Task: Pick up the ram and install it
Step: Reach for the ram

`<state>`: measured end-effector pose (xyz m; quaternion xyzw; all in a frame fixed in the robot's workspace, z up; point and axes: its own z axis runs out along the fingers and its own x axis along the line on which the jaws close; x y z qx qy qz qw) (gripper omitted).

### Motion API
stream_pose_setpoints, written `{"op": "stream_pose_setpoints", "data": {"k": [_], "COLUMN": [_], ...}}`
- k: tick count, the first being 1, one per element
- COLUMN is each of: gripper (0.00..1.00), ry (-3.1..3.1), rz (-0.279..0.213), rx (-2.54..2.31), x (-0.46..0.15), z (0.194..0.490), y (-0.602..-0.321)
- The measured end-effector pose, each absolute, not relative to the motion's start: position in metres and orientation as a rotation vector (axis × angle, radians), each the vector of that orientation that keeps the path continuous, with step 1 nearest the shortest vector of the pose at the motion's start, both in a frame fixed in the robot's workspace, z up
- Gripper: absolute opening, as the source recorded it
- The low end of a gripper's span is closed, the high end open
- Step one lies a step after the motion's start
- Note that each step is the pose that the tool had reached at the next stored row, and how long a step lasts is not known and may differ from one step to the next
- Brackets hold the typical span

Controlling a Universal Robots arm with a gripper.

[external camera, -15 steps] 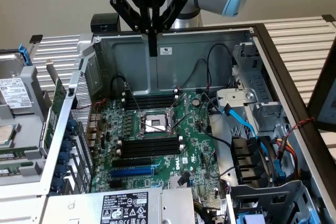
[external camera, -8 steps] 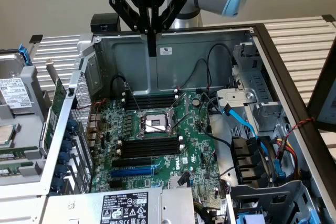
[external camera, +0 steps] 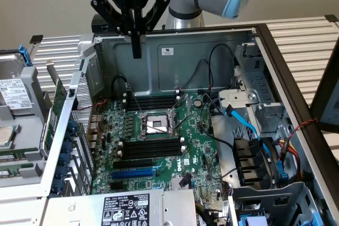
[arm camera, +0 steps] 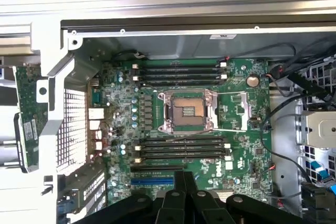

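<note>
My gripper (external camera: pixel 136 50) hangs above the open computer case, over its back wall, with its black fingers pressed together and nothing between them. In the wrist view the gripper (arm camera: pixel 184 181) is shut too, its fingertips meeting over the near part of the motherboard (arm camera: pixel 239 150). Two banks of long black memory slots (external camera: pixel 151 148) (arm camera: pixel 181 148) flank the processor socket (external camera: pixel 156 125), and all look empty. Outside the case, at the exterior view's left, two thin green strips stand on edge in grey holders; I cannot tell whether either is the ram.
A larger green card (external camera: pixel 54 115) (arm camera: pixel 29 103) leans against the case's perforated side wall. Black and blue cables (external camera: pixel 241 120) and a drive cage crowd the exterior view's right of the case. A hard drive (external camera: pixel 13 91) lies outside at the left.
</note>
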<state>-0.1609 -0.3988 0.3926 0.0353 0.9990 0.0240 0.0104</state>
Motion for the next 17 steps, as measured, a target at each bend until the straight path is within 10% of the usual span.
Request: {"op": "stream_pose_setpoints", "data": {"k": [17], "gripper": [0.10], "ry": [3.118], "rz": [0.075], "rx": [0.110], "x": [-0.238], "z": [0.393], "y": [-0.399]}}
